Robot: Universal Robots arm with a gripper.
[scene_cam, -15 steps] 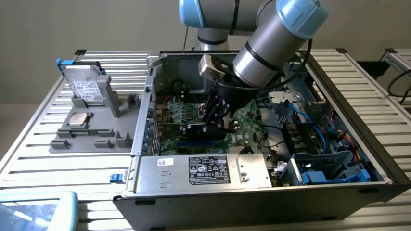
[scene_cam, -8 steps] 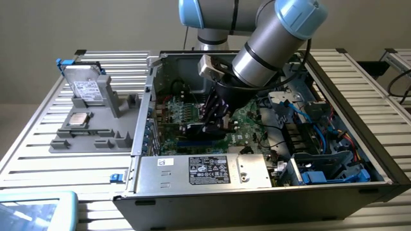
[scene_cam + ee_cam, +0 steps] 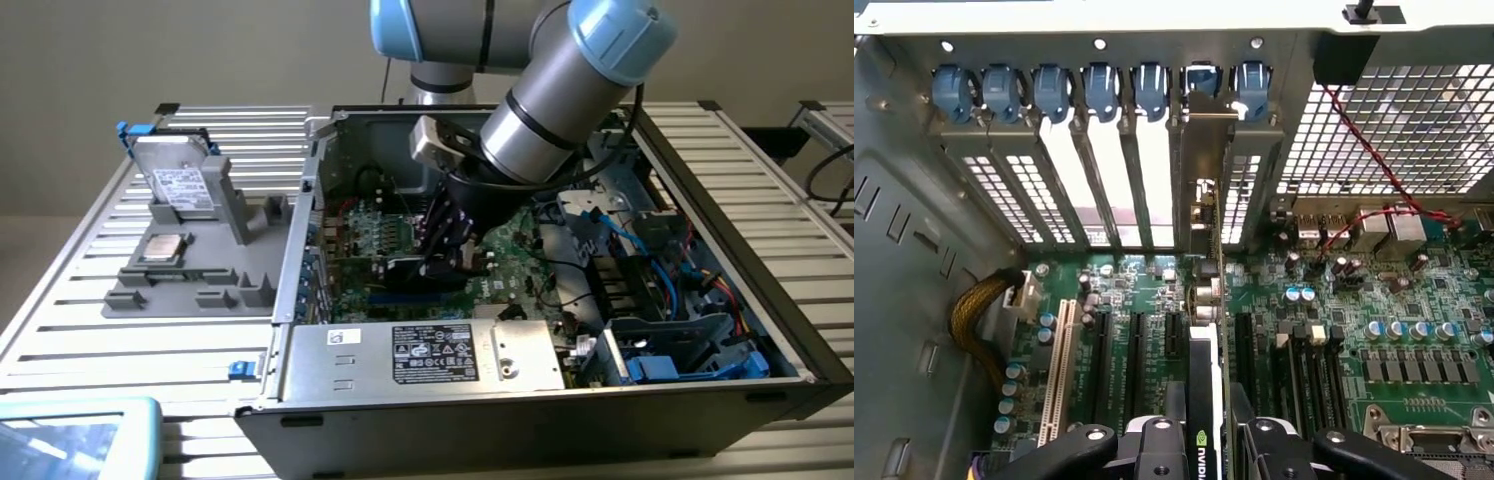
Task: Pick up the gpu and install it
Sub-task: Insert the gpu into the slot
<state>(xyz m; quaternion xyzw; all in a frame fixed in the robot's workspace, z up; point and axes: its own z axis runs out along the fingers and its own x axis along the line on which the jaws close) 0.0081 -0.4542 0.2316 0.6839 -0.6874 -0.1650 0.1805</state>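
One axis only: pincer (image 3: 1204, 445) is clamping the gpu (image 3: 1201, 375) upright over the motherboard (image 3: 1374, 330), so it's likely needing square alignment and straight, even pressure toward the motherboard.

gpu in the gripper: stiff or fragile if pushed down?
Probably stiff edgewise: the gpu stands on edge with a metal bracket at the rear openings. Likely fragile to side loads, being thin. The gripper clamps its end away from the bracket, so it might pivot.
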